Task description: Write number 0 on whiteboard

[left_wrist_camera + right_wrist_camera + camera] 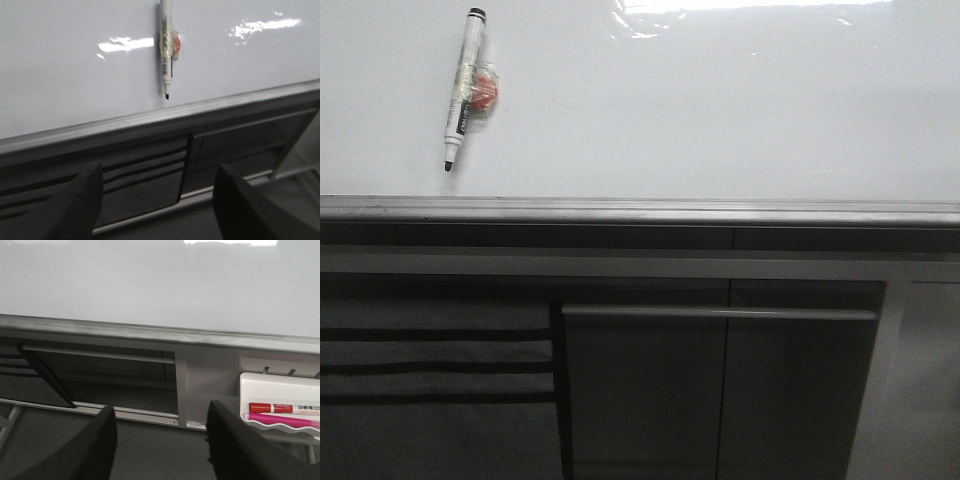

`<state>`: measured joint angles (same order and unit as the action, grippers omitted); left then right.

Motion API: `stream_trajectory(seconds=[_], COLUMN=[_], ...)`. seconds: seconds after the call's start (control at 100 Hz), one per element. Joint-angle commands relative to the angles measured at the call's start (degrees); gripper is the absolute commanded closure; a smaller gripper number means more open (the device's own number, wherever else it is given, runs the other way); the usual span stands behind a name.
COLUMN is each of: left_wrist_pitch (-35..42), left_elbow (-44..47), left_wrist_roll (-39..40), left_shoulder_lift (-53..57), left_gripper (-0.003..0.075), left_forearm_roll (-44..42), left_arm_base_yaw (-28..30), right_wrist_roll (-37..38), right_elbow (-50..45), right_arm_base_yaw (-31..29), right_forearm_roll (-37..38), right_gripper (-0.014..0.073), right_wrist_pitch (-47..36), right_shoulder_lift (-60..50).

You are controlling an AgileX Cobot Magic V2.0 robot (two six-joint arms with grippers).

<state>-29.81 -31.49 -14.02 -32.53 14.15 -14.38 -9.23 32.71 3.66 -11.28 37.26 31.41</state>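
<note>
The whiteboard (700,110) is glossy white with a grey metal edge rail and glare at its top. No number 0 shows on it. A black-capped white marker (463,88) with an orange-red magnet piece sticks to the board at upper left, tip down; it also shows in the left wrist view (166,50). My left gripper (157,200) is open and empty, below the board in front of dark cabinet panels. My right gripper (160,440) is open and empty, well above a grey floor-like surface. Neither gripper shows in the front view.
Dark grey cabinet panels (650,390) with a slatted section (430,360) sit under the board's rail (640,210). A white tray (280,405) at the right holds a red marker (272,408) and a pink marker (282,421).
</note>
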Motion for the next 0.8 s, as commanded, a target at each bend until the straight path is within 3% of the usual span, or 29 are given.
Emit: stream_trajectory(seconds=[0.0,0.39,0.79], left_wrist_pitch=[5.8,6.5,8.1], left_elbow=[-4.1,-18.7,-31.3], left_wrist_roll=[-0.2,-0.2,-0.3], left_shoulder_lift=[-7.2,-35.0,-49.6], left_gripper=[0.0314,0.0314,0.0314], left_forearm_roll=[1.3,1.9,1.4], left_arm_base_yaw=[-1.8,-2.7,-5.1], right_wrist_roll=[-0.8,-0.8,-0.8], right_elbow=[2.1,2.1,2.1], right_arm_base_yaw=[-0.2,-0.2,-0.2], right_forearm_roll=[-0.3,-0.3,-0.3], right_gripper=[0.023,0.023,0.023], right_wrist_pitch=[-3.4,-3.5,-3.7], right_shoulder_lift=[0.9,1.0,1.0])
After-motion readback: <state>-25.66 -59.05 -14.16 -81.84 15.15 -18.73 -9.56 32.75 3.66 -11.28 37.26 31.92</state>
